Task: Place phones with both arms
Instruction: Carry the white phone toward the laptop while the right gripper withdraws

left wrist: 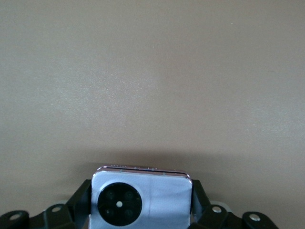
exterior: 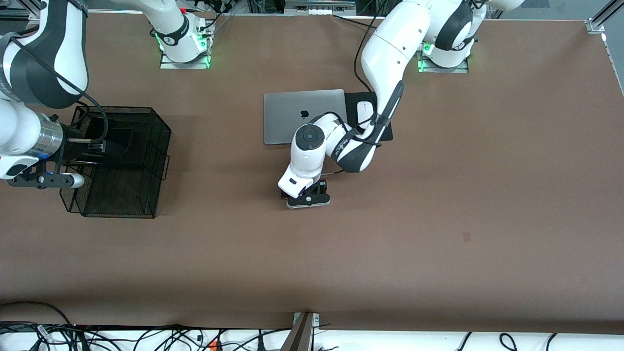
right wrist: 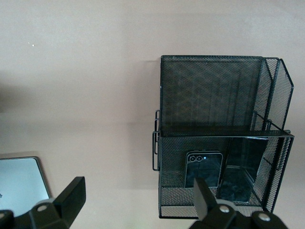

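Grasping the small square lilac-white phone point(left wrist: 143, 200), the left gripper point(exterior: 308, 196) is down at the brown table point(exterior: 438, 204) near its middle, nearer the front camera than the large silver laptop point(exterior: 287, 114); the left wrist view shows a black finger pressed against each side of that phone, whose round black camera disc faces up. Largest of all is the table itself, with the white jointed left arm point(exterior: 390, 53) bending down across the laptop's corner and the white jointed right arm point(exterior: 29, 73) reaching over its own end of the table. Next comes the black wire-mesh organiser point(exterior: 122, 161), standing toward the right arm's end. Above it hangs the right gripper point(right wrist: 138, 205), its fingers spread wide apart and holding nothing. Inside one compartment of the organiser, the right wrist view shows two phones standing side by side: the long slim black slab phone point(right wrist: 240, 169) and the small square black phone point(right wrist: 203, 169). Beside the laptop, a white oval mouse point(exterior: 364, 111) rests on a black mat point(exterior: 353, 100)
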`<state>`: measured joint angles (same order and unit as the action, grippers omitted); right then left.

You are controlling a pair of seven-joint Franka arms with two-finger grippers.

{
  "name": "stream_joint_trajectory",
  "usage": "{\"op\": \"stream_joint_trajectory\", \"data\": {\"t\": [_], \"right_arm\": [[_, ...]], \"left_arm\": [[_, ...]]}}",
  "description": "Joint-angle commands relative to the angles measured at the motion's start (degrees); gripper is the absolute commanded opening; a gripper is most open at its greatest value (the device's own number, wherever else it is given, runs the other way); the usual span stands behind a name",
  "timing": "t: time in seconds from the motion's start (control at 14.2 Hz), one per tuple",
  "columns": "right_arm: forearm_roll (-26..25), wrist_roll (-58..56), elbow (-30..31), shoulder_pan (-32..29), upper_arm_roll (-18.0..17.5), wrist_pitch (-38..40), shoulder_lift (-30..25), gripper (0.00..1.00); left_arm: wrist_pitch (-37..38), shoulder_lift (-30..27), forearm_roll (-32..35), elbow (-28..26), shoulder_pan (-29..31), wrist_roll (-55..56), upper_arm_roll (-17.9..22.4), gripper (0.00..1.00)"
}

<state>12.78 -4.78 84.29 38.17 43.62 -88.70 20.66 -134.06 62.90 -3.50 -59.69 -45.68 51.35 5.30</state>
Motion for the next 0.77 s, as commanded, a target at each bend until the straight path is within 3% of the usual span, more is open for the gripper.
{"op": "stream_joint_trajectory", "data": {"t": [0.0,0.35,0.42,0.7], "right_arm": [[1.29,-0.85,-1.32,-0.29,0.06,1.17,0.7,1.0],[1.55,-0.76,-1.32,-0.03,-0.03,1.34,0.52,1.0],[1.55,-0.33,-1.32,-0.03,-1.42,1.34,0.35,1.0],[1.55,0.12,-1.23,-0.03,-2.49,1.34,0.26,1.0]], "left_arm": [[-0.93,1.09,-1.07,2.13,-0.64,1.2,1.03,1.0],[-0.59,0.57,-0.81,2.04,-0.99,3.05,1.38,1.0],[0.29,0.04,-0.81,2.13,-0.9,2.97,1.47,1.0],[9.41,-4.17,-0.55,2.13,1.11,-1.84,1.91,1.0]]}}
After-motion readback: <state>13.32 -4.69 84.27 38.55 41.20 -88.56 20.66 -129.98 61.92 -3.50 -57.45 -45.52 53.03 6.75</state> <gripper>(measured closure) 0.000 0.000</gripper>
